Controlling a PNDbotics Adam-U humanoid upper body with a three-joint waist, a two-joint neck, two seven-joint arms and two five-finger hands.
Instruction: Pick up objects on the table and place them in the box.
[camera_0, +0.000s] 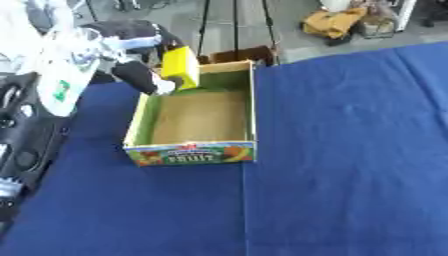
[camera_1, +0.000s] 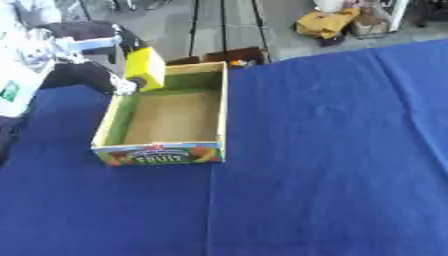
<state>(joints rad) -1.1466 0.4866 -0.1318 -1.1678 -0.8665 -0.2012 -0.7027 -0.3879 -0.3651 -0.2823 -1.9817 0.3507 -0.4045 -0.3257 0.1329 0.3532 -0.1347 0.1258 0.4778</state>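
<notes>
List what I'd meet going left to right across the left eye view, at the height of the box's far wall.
Left hand → yellow block it holds over the far left corner → box → bare blue cloth.

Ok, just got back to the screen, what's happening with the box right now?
The robot's left hand is holding a yellow block over the far left corner of the open cardboard box, which sits on the blue cloth. The block has not been let go yet; it sits above the rim, tilted a little. The inside of the box looks empty so far. The right hand is not in view.
</notes>
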